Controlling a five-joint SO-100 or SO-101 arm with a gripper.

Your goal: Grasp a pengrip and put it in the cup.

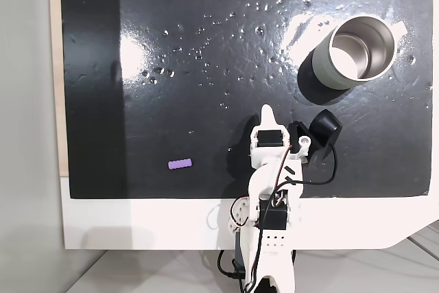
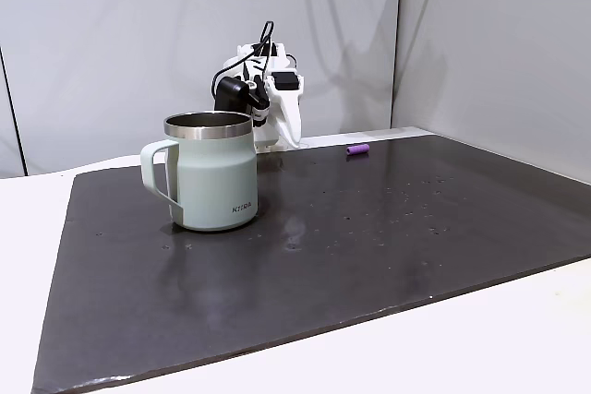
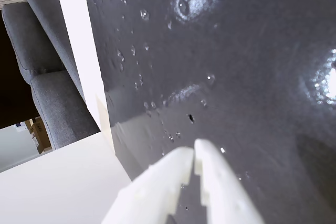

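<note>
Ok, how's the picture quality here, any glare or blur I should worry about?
In a fixed view from above, lamp glare makes a bright patch on the black mat and another beside the cup; the pengrip stays sharp. In the wrist view, the shut hand is soft and overexposed, with another glare patch at the right edge.

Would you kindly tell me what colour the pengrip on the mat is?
Light purple. The pengrip shows best in the fixed view from above, against the black mat.
</note>
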